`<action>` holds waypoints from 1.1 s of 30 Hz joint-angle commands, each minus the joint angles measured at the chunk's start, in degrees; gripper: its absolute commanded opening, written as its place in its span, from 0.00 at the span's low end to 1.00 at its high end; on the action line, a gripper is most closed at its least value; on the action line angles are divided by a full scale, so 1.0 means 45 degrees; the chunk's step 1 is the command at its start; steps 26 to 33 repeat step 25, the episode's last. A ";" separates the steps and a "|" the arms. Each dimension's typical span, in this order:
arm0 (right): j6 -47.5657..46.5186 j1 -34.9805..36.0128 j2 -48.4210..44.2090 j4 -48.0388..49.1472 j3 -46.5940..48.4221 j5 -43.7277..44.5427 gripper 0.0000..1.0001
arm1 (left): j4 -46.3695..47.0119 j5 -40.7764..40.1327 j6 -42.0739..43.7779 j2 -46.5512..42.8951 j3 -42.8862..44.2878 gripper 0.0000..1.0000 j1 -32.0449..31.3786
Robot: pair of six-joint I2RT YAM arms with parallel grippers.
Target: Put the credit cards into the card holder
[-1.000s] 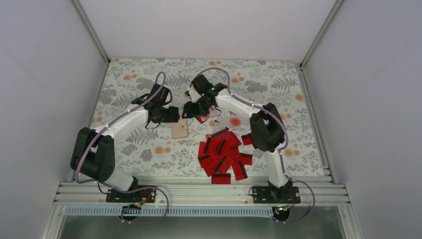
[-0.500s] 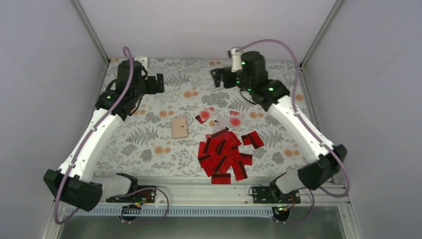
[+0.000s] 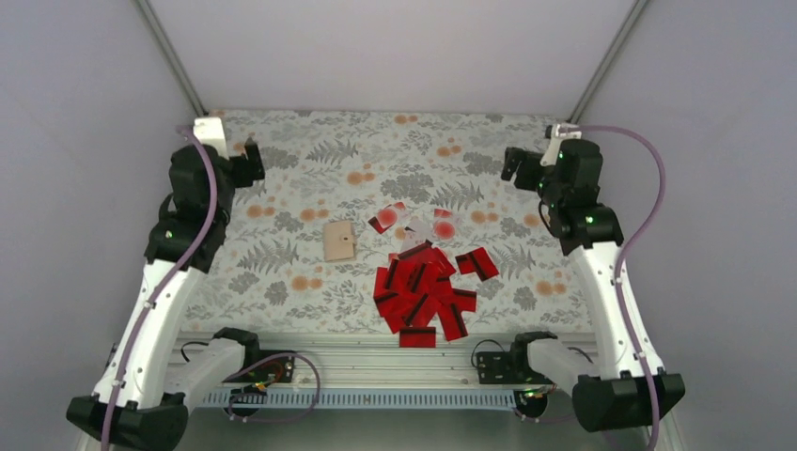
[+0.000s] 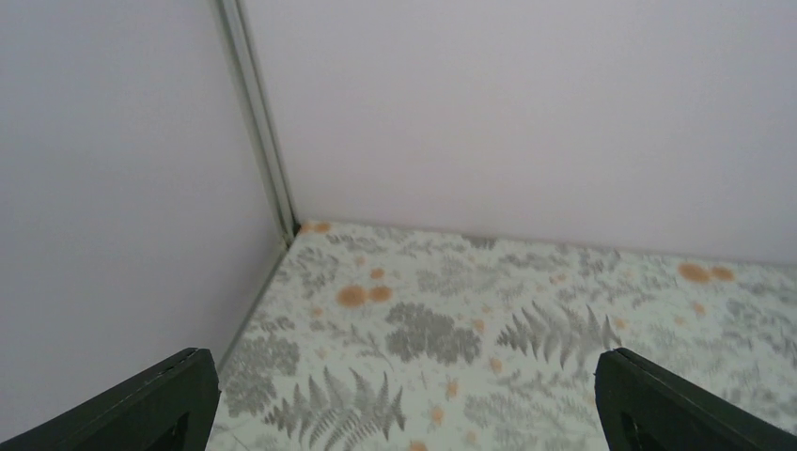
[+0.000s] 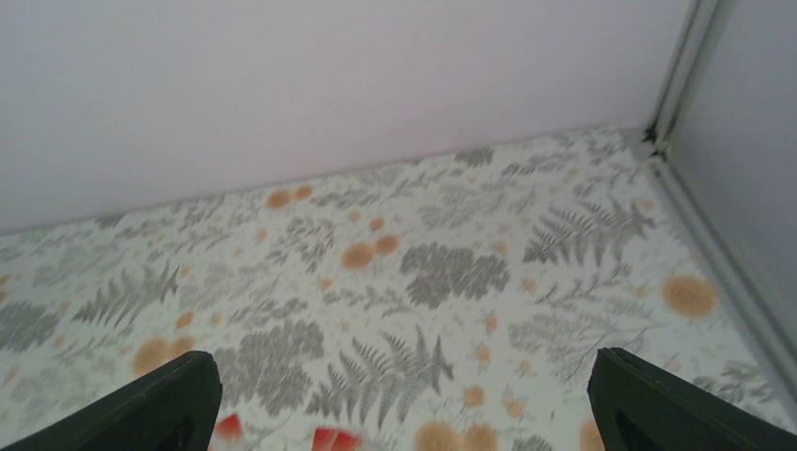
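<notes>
My left gripper (image 4: 398,399) and right gripper (image 5: 399,399) gape wide, empty. The credit cards (image 3: 421,291), four o'clock of the card holder (image 3: 338,241), look thin, stiff, slick: I'd pinch a raised edge.

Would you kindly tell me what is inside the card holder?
Only the flat tan outside of the card holder shows, with nothing on it; its inside is covered, so its contents cannot be seen.

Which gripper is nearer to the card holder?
Left. The left gripper hangs open, farther back and to the left of the card holder. The right gripper hangs open, farther back and far to its right, past the cards.
</notes>
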 commanded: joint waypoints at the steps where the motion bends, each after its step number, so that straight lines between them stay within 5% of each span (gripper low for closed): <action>1: 0.0390 -0.0067 -0.1371 0.0382 -0.1306 -0.1341 0.99 | 0.1519 0.0986 -0.0160 -0.1221 -0.2142 1.00 0.0087; 9: 0.0428 -0.0076 -0.2374 0.0742 -0.2262 -0.1490 0.99 | 0.2619 0.1781 -0.0394 -0.2527 -0.4346 1.00 0.0077; 33: 0.0473 -0.0079 -0.2406 0.1147 -0.2376 -0.1673 0.99 | 0.2528 0.2225 -0.0245 -0.2035 -0.3988 1.00 0.0086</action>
